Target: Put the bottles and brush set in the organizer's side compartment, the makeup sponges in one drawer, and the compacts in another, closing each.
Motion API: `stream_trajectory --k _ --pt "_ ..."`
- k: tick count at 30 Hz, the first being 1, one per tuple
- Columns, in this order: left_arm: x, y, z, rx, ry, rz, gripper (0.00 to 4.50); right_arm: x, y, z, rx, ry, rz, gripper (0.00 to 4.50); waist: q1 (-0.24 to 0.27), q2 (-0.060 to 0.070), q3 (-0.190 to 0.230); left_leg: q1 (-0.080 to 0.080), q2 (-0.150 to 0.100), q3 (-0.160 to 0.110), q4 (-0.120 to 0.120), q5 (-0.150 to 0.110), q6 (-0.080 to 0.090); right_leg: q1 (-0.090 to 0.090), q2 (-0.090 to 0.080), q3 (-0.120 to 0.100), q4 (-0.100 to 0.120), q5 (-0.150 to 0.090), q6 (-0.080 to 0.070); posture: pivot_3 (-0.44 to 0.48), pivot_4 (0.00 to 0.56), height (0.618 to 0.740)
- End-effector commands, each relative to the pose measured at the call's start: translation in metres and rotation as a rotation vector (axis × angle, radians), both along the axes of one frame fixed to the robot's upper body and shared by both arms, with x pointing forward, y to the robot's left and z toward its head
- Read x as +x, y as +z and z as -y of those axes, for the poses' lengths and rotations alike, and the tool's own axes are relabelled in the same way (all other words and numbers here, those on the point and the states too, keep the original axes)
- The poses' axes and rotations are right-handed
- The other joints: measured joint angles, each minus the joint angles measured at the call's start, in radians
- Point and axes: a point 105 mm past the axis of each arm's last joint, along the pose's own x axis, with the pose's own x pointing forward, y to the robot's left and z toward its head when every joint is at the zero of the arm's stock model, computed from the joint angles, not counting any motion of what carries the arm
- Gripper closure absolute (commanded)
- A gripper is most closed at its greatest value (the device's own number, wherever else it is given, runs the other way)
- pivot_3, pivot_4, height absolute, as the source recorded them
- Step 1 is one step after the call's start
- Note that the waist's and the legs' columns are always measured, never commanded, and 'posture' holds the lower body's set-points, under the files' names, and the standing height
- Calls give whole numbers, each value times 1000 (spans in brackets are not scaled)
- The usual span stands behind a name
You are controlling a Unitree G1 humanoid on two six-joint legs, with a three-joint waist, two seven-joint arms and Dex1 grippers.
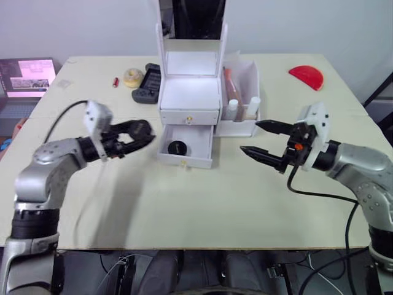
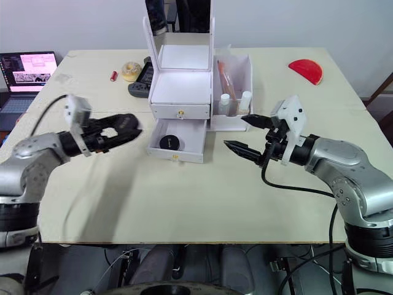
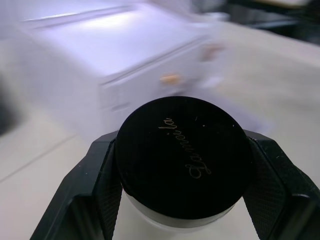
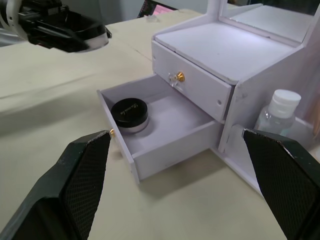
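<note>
The white organizer (image 1: pixel 189 92) stands mid-table with its top drawer shut and its lower drawer (image 1: pixel 201 142) pulled open. One black compact (image 1: pixel 177 147) lies in that open drawer. My left gripper (image 1: pixel 140 134) hovers just left of the drawer, shut on a second black compact (image 3: pixel 182 155) with gold lettering. My right gripper (image 1: pixel 249 137) is open and holds nothing, to the right of the drawer and in front of the side compartment (image 1: pixel 245 128). That compartment holds two white-capped bottles (image 1: pixel 233 109) and the brush set (image 1: pixel 228 81). The makeup sponges are out of view.
A laptop (image 1: pixel 27 77) sits at the far left edge. To the left of the organizer lie a black case (image 1: pixel 147 83), a yellow round item (image 1: pixel 132 77) and a small red item (image 1: pixel 115 81). A red half-round object (image 1: pixel 307 77) lies at the back right.
</note>
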Motion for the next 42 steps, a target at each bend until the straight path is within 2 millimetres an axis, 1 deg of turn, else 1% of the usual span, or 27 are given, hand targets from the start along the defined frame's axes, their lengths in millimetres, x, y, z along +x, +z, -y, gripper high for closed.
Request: stream_trajectory --k 1,8,14,19,29,34,42 --pt "5 1 33 35 -168 11 1820 -3 10 -2 2 -9 63 0 1 0 0 0 0 0 0 0 0 0 0 0 0 0 0 0 150 740" --pt "26 -18 63 114 -283 13 1820 -12 11 1 7 -55 77 0 -8 0 0 0 1 1 0 0 0 -1 2 0 1 0 0 0 150 740" --pt "37 -20 78 128 -333 30 1820 -19 10 3 16 -97 79 0 -1 0 0 0 1 1 1 0 0 0 2 0 1 0 0 0 150 740" --pt "43 -27 84 172 -349 36 1820 -22 9 3 23 -119 80 0 -1 0 0 0 1 0 1 0 1 0 2 0 1 0 1 0 150 740" --pt "48 -37 94 194 -365 23 1820 -24 10 6 28 -145 81 0 -1 -1 0 0 1 0 1 0 1 0 2 0 1 0 1 0 150 740" --pt "49 -39 95 203 -366 18 1820 -25 10 6 30 -153 80 0 -1 -1 0 0 1 0 1 0 1 0 3 0 1 0 1 0 150 740" --pt "50 -37 97 189 -364 18 1820 -25 9 7 32 -161 80 0 -1 -1 0 0 1 0 1 0 1 0 3 0 1 0 1 0 150 740"
